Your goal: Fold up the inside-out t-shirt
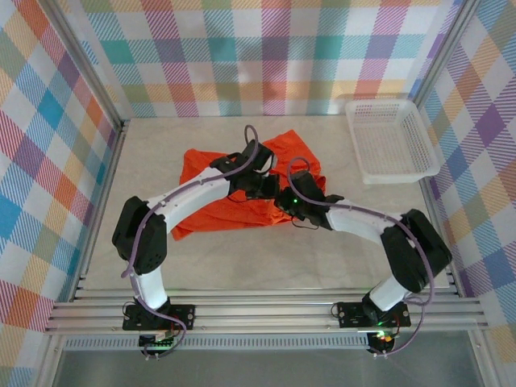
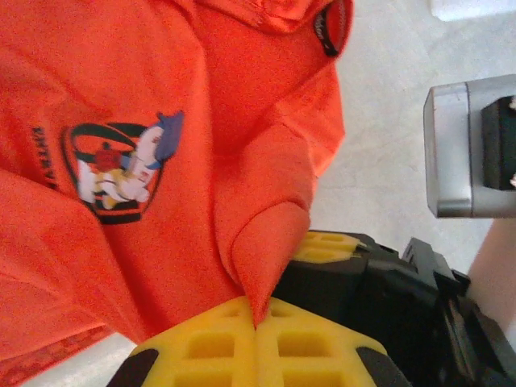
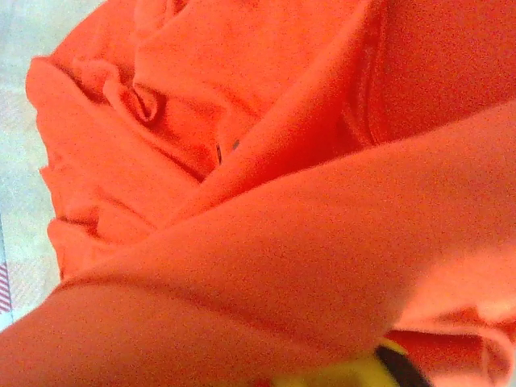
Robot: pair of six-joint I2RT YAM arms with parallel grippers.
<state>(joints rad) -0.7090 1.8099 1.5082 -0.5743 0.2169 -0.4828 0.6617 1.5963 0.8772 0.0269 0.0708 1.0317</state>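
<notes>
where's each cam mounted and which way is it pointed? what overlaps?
Top external: above and behind the bases, facing down at the table; left arm, right arm, shirt, basket.
Left wrist: on the left wrist, facing along the left pincer, shut on a shirt fold; print beyond.
Right wrist: on the right wrist, close against the shirt; yellow finger at the bottom edge.
Shared: the shirt, in all three.

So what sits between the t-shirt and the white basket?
Nothing but bare table; the top external view shows an open strip from the t-shirt to the basket.
</notes>
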